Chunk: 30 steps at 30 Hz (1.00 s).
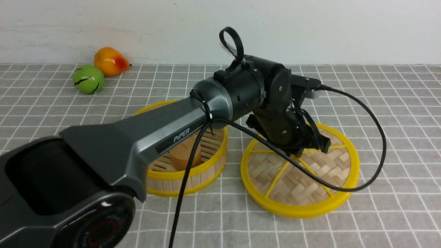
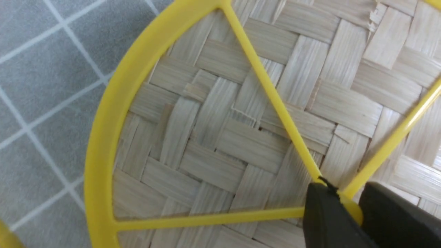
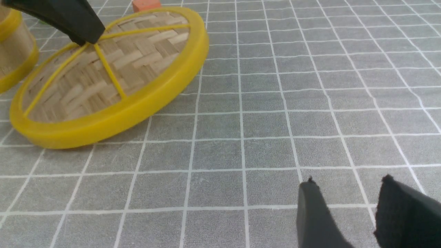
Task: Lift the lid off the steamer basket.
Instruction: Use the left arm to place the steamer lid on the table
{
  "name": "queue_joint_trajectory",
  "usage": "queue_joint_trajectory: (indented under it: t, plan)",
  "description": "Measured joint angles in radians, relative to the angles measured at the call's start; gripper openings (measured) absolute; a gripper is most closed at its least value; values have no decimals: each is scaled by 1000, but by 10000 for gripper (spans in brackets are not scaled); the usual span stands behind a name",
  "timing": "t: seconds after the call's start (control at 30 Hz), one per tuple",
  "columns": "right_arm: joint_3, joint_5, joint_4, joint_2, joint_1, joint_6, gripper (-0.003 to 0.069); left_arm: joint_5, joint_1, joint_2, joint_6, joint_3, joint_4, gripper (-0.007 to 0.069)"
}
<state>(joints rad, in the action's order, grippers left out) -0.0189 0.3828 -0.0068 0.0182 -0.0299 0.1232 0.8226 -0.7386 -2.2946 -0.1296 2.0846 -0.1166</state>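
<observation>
Just right of the steamer basket (image 1: pixel 206 175), my left gripper (image 1: pixel 303 150) is clamped on the centre knob (image 2: pixel 350 206) of the lid (image 1: pixel 303 182), one black finger on each side of it, right where the yellow spokes meet.

Lid is off the steamer basket, close beside it with a gap between them, not touching. It sits tilted: the rim edge nearer me is down on the counter (image 1: pixel 396 120) and the far edge is raised. Woven face and spokes point up.

Steamer basket is upright and open on the grey gridded cloth. A brown cylinder (image 1: pixel 181 153) stands on its slatted floor. My left arm passes over it and hides part of its rim.

My right gripper (image 3: pixel 348 193) is further right of the steamer basket, past the lid. Jaws apart, nothing between them, low over bare cloth.

Behind the steamer basket and to its left, by the wall (image 1: pixel 310 27): a green fruit (image 1: pixel 88 79) and an orange fruit (image 1: pixel 110 61), touching.
</observation>
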Motion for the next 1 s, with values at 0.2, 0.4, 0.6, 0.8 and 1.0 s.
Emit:
queue_joint_trajectory:
  t: [0.2,0.4,0.6,0.8,1.0]
  plan:
    - [0,0,0,0,0,0,241,-52,0,-31,-72,0,48,109]
    - [0,0,0,0,0,0,241,-68,1,-42,-93,0,75,109]
    - [0,0,0,0,0,0,241,-82,1,-66,-126,3,75,109]
    - [0,0,0,0,0,0,241,-90,1,-70,-145,9,75,141]
    - [0,0,0,0,0,0,241,-66,1,-61,-171,32,67,427]
